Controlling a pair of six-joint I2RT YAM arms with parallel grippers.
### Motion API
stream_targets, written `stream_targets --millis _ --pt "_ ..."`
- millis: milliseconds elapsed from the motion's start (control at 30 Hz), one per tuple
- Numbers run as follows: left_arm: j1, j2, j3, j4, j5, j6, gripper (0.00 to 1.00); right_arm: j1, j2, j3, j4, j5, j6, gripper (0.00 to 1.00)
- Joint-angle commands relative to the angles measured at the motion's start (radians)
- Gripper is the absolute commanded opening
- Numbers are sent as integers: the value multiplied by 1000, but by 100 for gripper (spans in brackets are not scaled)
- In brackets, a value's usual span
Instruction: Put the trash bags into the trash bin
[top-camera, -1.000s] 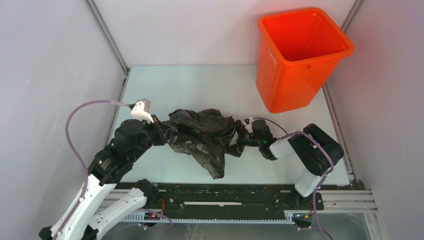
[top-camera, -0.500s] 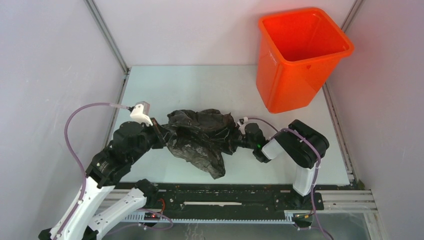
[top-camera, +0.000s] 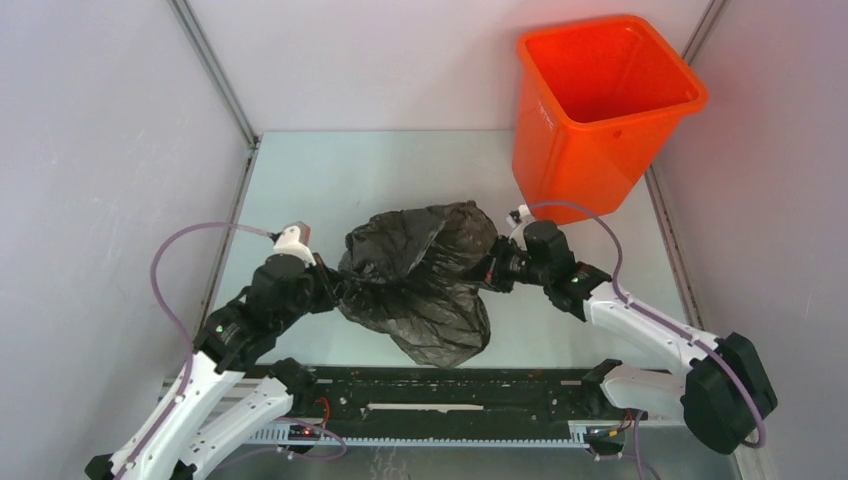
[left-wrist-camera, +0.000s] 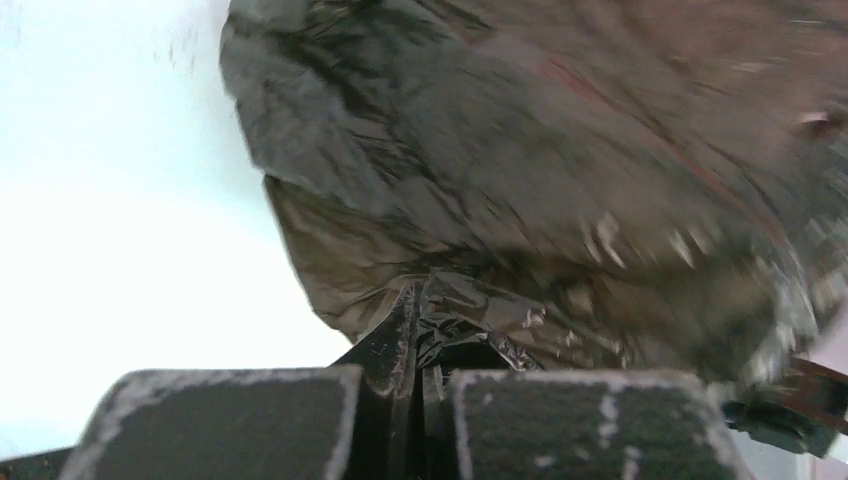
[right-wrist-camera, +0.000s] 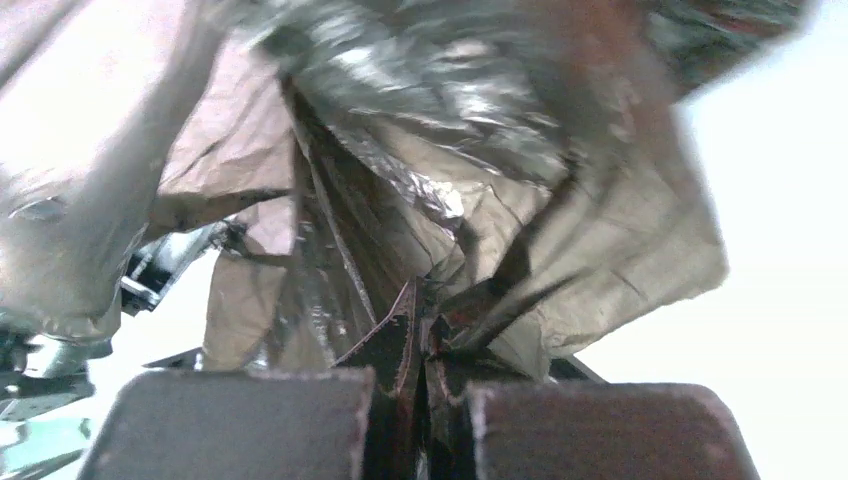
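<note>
The black crinkled trash bag (top-camera: 425, 280) hangs bunched between my two arms above the middle of the table. On its left edge my left gripper (top-camera: 335, 290) is shut, and the left wrist view shows film (left-wrist-camera: 470, 310) pinched between that gripper's (left-wrist-camera: 418, 330) closed jaws. On the bag's right edge my right gripper (top-camera: 490, 270) is shut, with folds of the bag (right-wrist-camera: 450, 200) caught at its (right-wrist-camera: 418, 325) tips. The orange trash bin (top-camera: 600, 110) stands upright at the back right, apart from the bag, with nothing showing inside.
White enclosure walls stand left, right and behind, with metal posts (top-camera: 215, 75) at the back corners. A black rail (top-camera: 440, 395) runs along the table's near edge between the arm bases. Purple cables (top-camera: 165, 290) loop off both wrists.
The right gripper closed on the bag's right edge, and it rose. The bag rose off the table and bunched up taller between both grippers. The left arm shifted slightly nearer.
</note>
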Motion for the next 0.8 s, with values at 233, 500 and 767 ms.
stream_targets --millis 233,500,767 --pt "156 148 -84 123 98 -89 0 -84 34 280 -609 91 -320 0" --pt "408 535 505 142 228 -69 0 -148 474 1226 -903 96 -382 0" --pt "427 569 1223 291 318 43 0 -134 435 1934 -906 38 -468 0"
